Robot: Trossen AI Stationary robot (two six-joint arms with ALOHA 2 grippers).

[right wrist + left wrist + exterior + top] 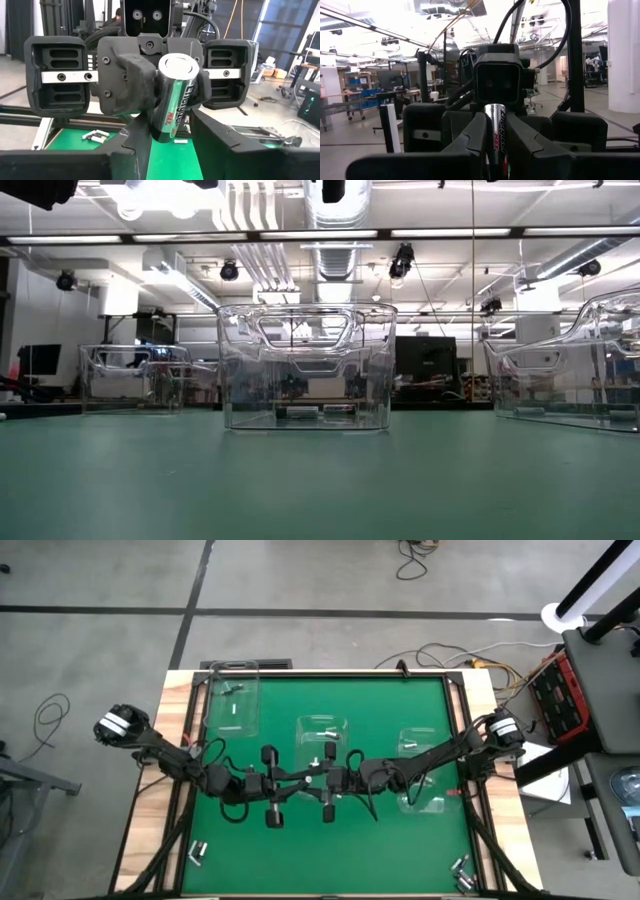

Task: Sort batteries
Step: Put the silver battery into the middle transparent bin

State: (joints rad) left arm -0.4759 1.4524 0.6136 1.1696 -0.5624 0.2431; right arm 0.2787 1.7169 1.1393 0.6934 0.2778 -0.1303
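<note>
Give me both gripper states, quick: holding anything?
Left gripper: closed on a battery, mid-table.
Right gripper: facing it; that battery lies between its fingers, but whether they grip it cannot be told.

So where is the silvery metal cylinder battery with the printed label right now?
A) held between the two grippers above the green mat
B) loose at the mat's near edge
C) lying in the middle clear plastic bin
A: the wrist views show the silvery labelled battery pinched by the left gripper, its other end between the right gripper's fingers.
</note>
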